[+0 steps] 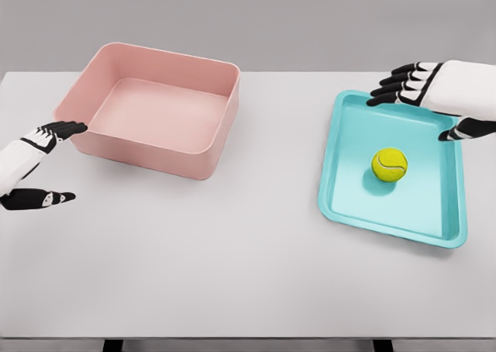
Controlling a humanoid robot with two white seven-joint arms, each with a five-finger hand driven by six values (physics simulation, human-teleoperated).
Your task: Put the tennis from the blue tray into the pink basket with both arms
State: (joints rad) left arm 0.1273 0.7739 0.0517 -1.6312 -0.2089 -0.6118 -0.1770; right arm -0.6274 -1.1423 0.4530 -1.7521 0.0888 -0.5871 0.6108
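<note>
Robot hand (pixel 434 96) above glossy tray (pixel 353 205).

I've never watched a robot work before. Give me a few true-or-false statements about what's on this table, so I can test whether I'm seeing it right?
1. The tennis ball lies in the blue tray. True.
2. The pink basket already holds the ball. False: nothing shows inside the basket.
3. The right robot hand is gripping the ball. False: it is open over the tray's far edge, apart from the ball.
4. The left robot hand is beside the basket's left end, holding nothing. True.
5. The tray stands to the left of the basket. False: it stands to the right.
</note>
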